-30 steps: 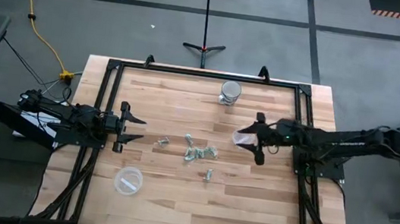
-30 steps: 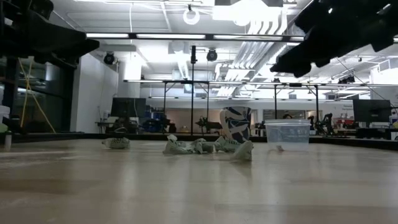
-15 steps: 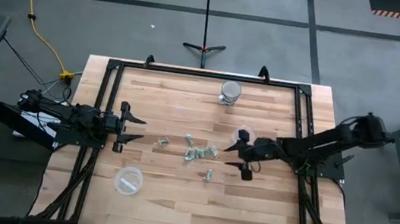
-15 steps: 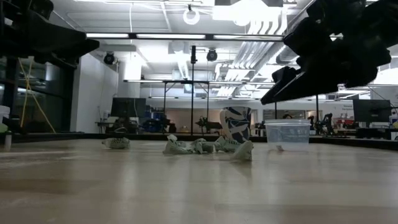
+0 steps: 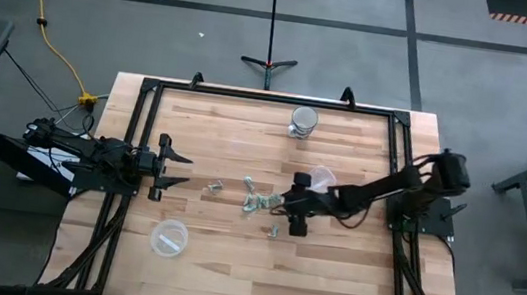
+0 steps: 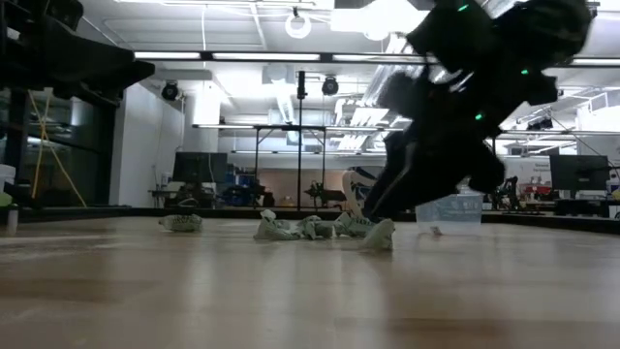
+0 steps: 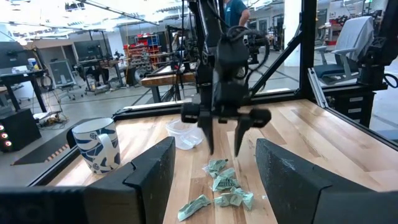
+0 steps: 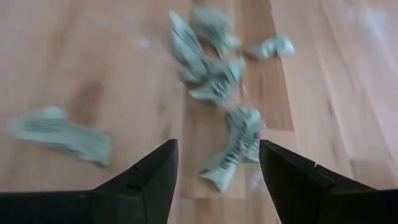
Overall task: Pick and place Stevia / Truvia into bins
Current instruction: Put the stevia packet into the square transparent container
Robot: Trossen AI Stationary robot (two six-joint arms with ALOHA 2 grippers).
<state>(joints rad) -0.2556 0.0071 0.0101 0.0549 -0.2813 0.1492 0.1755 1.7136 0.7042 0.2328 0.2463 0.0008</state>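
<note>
Several pale green and white sweetener packets (image 5: 259,202) lie flat in a loose cluster mid-table, also seen in the right wrist view (image 8: 229,148) and the low view (image 6: 320,230). My right gripper (image 5: 288,211) is open and points down just above the cluster's right side; in the left wrist view (image 7: 224,151) its fingertips stand a little over the packets (image 7: 222,183). One clear cup (image 5: 323,179) stands behind it. The other clear cup (image 5: 169,238) near the left front holds a white packet. My left gripper (image 5: 176,169) waits open at the table's left.
A white mug with blue markings (image 5: 303,121) stands near the far edge, also seen in the left wrist view (image 7: 96,146). A single packet (image 5: 273,231) lies nearer the front. A black frame rail (image 5: 270,98) runs around the table. Bare wood lies along the near side.
My right arm has swung from above the clear cup toward the table's left and near side, and has come down and tipped its fingers downward over the packet cluster. The packets and cups have stayed where they were.
</note>
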